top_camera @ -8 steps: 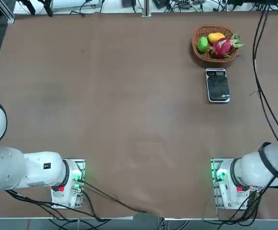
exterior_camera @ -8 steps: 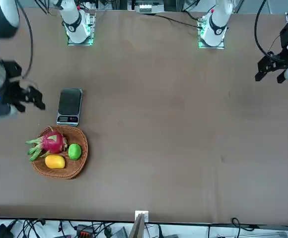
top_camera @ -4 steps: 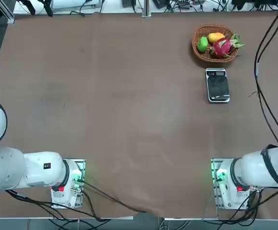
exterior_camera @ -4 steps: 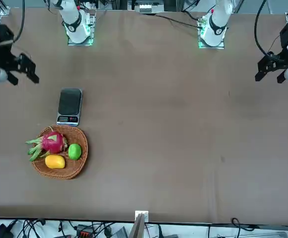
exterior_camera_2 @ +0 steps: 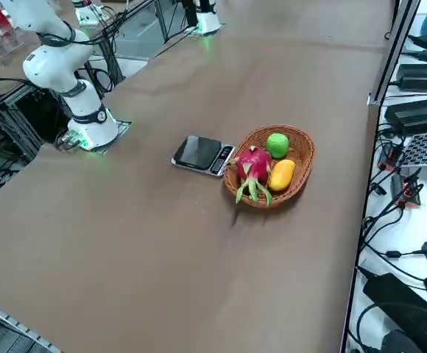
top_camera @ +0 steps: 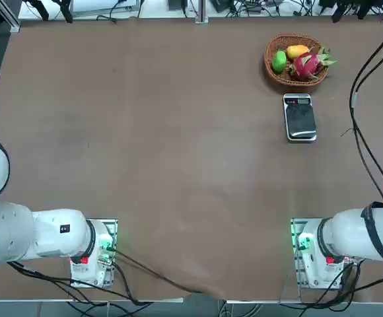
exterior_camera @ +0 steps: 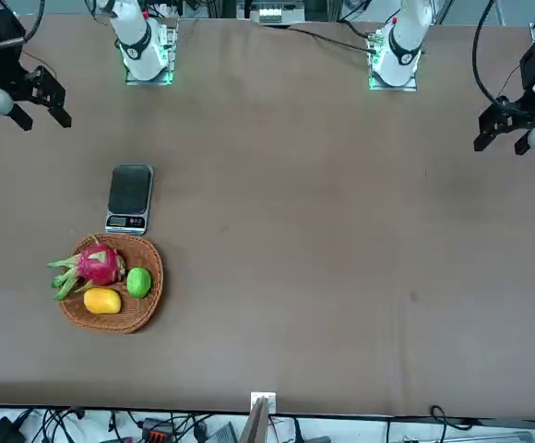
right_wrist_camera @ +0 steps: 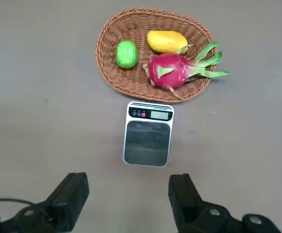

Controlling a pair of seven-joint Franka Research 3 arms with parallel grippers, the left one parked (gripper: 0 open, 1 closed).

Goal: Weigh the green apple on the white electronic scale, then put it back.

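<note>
- Top view: we see the small, smooth, bright green apple [top_camera: 279, 61] lying in a round woven wicker basket [top_camera: 275, 72] at the far right of the brown table [top_camera: 145, 145], beside a yellow-orange oval fruit [top_camera: 297, 51] and a pink, green-tipped dragon fruit [top_camera: 308, 64]. The small white electronic scale [top_camera: 300, 117] with its dark glossy platform lies just beside the basket, on the side nearer the robot, with nothing on it.
- Front view: we find the right arm's black two-finger gripper [exterior_camera: 41, 99] at the table's edge, raised and well apart from the scale [exterior_camera: 130, 197] and the basket [exterior_camera: 148, 297]. The green apple [exterior_camera: 138, 281] sits at the basket's side nearest the table's middle.
- Right side view: the apple [exterior_camera_2: 277, 144] rests against the basket's [exterior_camera_2: 302, 163] far rim, near the yellow-orange fruit [exterior_camera_2: 280, 175]; the scale's [exterior_camera_2: 203, 155] display end points at the basket.
- Right wrist view: we look down past the gripper [right_wrist_camera: 128, 199], whose two dark fingers [right_wrist_camera: 72, 196] stand wide apart with nothing between them, high above the scale [right_wrist_camera: 148, 134]. The apple [right_wrist_camera: 127, 54] lies in the basket [right_wrist_camera: 110, 34], apart from the dragon fruit [right_wrist_camera: 174, 70].
</note>
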